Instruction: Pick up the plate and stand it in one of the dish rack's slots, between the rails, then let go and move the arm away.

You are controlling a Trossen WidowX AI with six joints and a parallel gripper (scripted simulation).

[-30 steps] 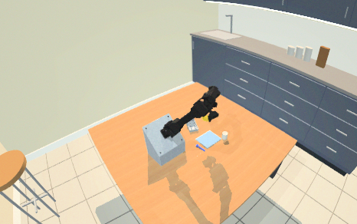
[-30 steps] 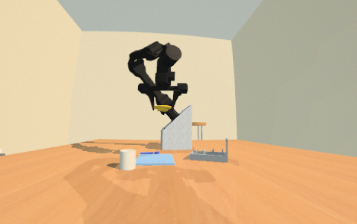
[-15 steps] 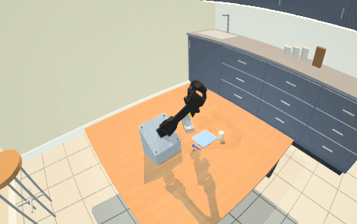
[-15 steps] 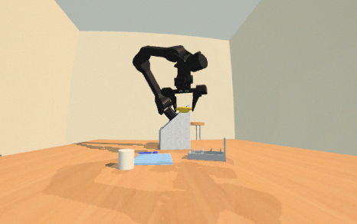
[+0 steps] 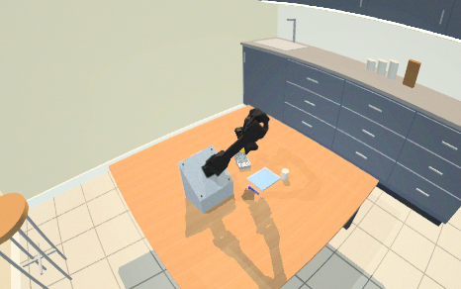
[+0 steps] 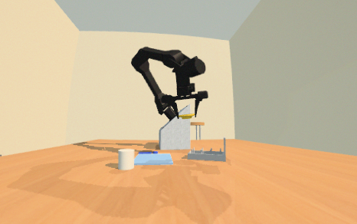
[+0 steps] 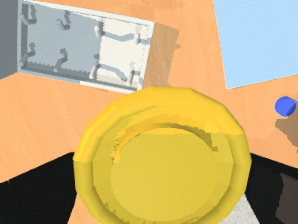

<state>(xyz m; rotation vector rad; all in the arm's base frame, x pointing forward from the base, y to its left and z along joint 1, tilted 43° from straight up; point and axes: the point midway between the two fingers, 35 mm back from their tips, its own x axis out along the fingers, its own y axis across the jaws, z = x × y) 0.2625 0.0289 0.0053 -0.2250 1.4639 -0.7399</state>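
Note:
The yellow plate (image 5: 242,150) (image 6: 186,116) (image 7: 172,175) is held about level, high above the table. My gripper (image 6: 187,115) (image 7: 162,162) is shut on it, with a finger at each of two opposite sides of its rim. The grey dish rack (image 5: 242,161) (image 6: 207,156) (image 7: 112,55) stands on the table below, with two rows of short pegs and a taller wall at one end. In the wrist view it lies beyond the plate, up and to the left. In the top view the arm hides most of the gripper.
A light blue square mat (image 5: 263,178) (image 6: 153,159) (image 7: 260,40) lies beside the rack. A white cup (image 5: 285,174) (image 6: 126,159) stands at the mat's far side from the arm's base. A blue pen-like object (image 5: 253,189) (image 6: 147,153) (image 7: 285,106) lies near the mat. The grey base block (image 5: 208,183) (image 6: 175,134) carries the arm.

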